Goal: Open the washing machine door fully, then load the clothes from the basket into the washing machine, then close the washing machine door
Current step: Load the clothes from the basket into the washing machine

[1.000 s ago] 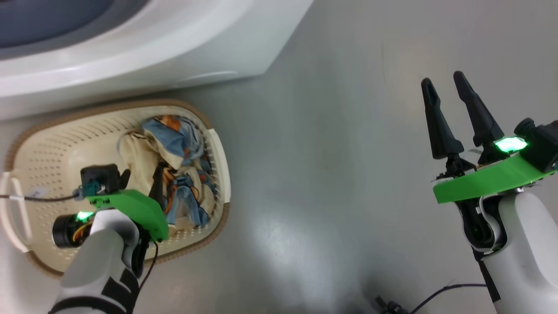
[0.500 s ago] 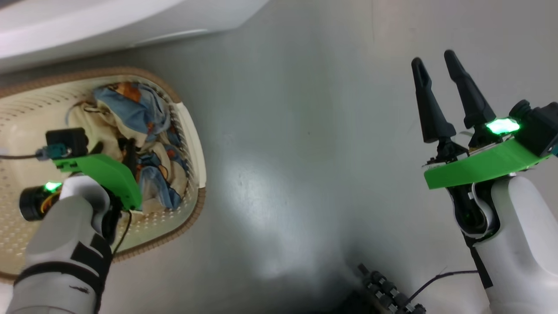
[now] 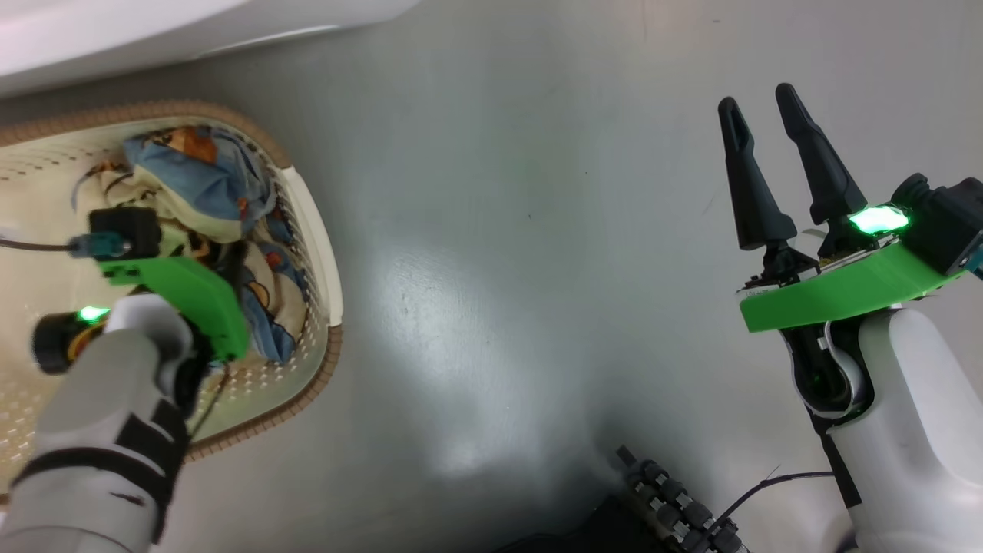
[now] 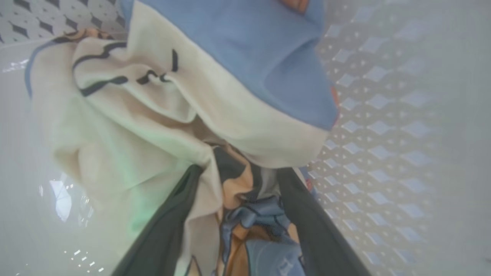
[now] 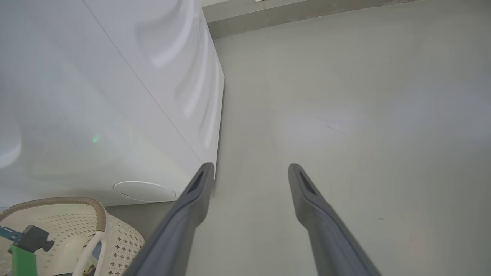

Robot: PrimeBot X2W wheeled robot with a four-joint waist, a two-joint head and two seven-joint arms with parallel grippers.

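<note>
Fabric of the clothes (image 4: 230, 96) lies between the spread fingers of the left end effector (image 4: 239, 170), open at the lower left of the head view, inside the basket (image 3: 311, 223). At the right the right end effector (image 3: 759, 96) is open too and empty, above the grey floor (image 3: 499, 230). Farther, at the upper left edge, the white washing machine (image 3: 115, 31) stands near the basket.

Smooth grey floor (image 3: 491, 230), glossy enough to carry a pale patch of reflected light near its middle — faint scuffs mark it here and there. At the floor's far edge, a darker skirting strip (image 5: 268, 17) runs along the base of the wall.
</note>
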